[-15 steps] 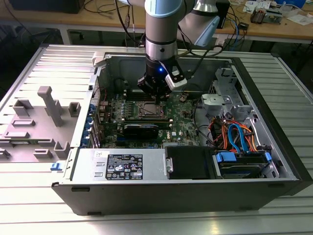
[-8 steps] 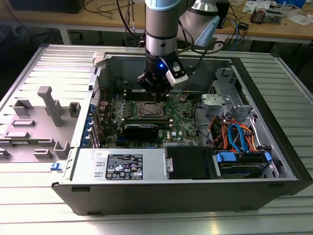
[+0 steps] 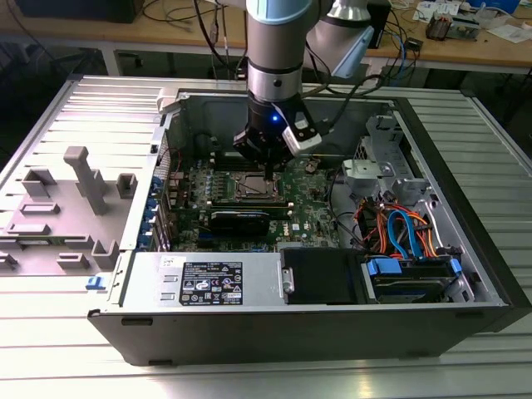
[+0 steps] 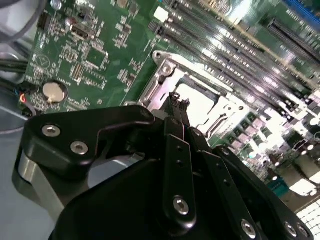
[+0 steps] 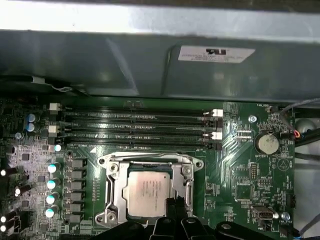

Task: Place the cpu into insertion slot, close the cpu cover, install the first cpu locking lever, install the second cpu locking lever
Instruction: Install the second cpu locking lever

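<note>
The cpu (image 5: 148,192), a small square chip with a silvery top, lies in the insertion slot (image 3: 252,189) on the green motherboard. The silvery cpu cover (image 5: 114,187) lies flat around it, and the chip shows through its window. A thin metal lever rod (image 5: 150,158) runs along each socket side that lies crosswise to the memory slots. My gripper (image 4: 176,102) is shut, with its black fingertips together just above the socket's edge beside the cpu (image 4: 202,97) and cover (image 4: 161,80). Nothing shows between the fingers. In the exterior view the gripper (image 3: 270,170) hangs inside the open computer case, over the socket.
Long black memory slots (image 5: 135,127) run beside the socket, and a coin battery (image 5: 266,143) sits nearby. A black graphics card (image 3: 239,219), the power supply (image 3: 208,283) and bundled cables (image 3: 399,229) crowd the case. The case wall (image 5: 150,65) rises close behind the memory slots.
</note>
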You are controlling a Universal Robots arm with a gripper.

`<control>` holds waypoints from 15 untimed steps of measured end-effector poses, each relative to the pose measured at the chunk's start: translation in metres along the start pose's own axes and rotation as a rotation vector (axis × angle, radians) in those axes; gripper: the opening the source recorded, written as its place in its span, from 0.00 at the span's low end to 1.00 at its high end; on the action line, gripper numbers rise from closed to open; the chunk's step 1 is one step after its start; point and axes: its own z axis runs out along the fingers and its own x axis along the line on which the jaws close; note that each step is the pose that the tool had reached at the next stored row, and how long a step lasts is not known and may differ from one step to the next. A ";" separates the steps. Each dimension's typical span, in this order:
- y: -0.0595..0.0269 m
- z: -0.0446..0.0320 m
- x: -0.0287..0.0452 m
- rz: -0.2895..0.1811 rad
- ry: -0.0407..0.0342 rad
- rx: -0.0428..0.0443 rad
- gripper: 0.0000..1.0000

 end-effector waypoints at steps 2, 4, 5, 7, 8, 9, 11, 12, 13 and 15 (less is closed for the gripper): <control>-0.0008 -0.0048 0.0000 0.000 0.0006 0.0001 0.11; -0.0012 -0.0077 -0.0002 0.000 0.0008 0.0000 0.11; -0.0015 -0.0078 -0.0002 0.000 0.0007 -0.0002 0.11; -0.0038 -0.0079 -0.0001 0.000 0.0009 0.0000 0.11; -0.0053 -0.0079 0.0000 0.000 0.0009 -0.0001 0.11; -0.0086 -0.0079 0.0001 0.000 0.0009 -0.0001 0.11; -0.0139 -0.0079 0.0003 0.000 0.0009 -0.0001 0.11; -0.0171 -0.0079 0.0004 0.000 0.0009 -0.0001 0.11; -0.0198 -0.0079 0.0005 0.000 0.0009 -0.0001 0.11; -0.0275 -0.0080 0.0009 0.000 0.0009 -0.0001 0.11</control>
